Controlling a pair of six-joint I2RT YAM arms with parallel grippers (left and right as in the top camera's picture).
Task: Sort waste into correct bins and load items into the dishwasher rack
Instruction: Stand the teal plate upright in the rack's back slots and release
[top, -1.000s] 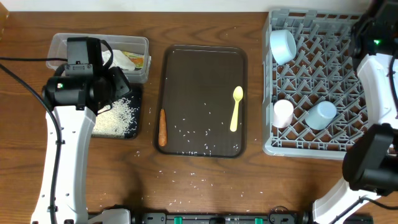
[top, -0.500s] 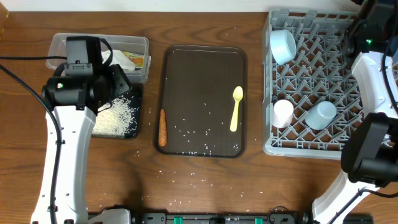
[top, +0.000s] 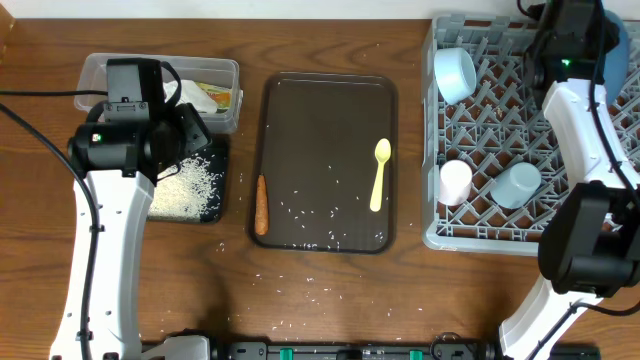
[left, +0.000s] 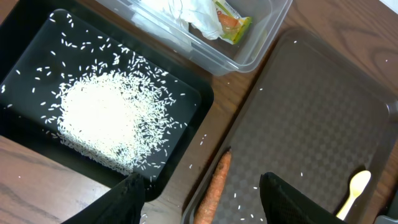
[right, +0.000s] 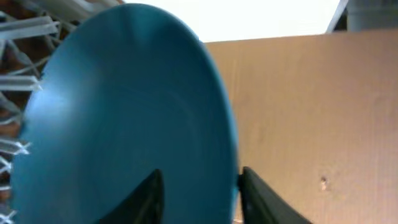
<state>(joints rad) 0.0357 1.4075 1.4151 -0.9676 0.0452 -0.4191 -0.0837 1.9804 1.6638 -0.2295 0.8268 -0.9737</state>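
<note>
While the thin orange carrot (top: 261, 204) and yellow plastic spoon (top: 379, 172) are yet to be cleared from the dark brown tray (top: 320, 130) at centre, the round dark-blue plate (right: 124, 112) is seen upright at the grey lattice rack (top: 500, 243), upper right, straddled by the spread right claw (right: 199, 180); the left claw (left: 202, 186) is spread, empty.

Worktop (top: 330, 300): dark brown wood, grain running side to side, faint board seams; fills nearly the whole overhead view and shows again under the left wrist camera (left: 37, 186).
Strip (top: 250, 8): pale, narrow, along the far edge of the worktop; wall or floor, cannot tell.
Rail (top: 340, 350): black, with small green parts, along the near edge.
Panel (right: 311, 112): flat, tan, cardboard-like, with one small dark fleck.
Patch (right: 261, 18): bright white, blown out, above the panel.
Post (right: 373, 12): grey, upright, top right corner.
Light: even, soft, no hard shadows.
</note>
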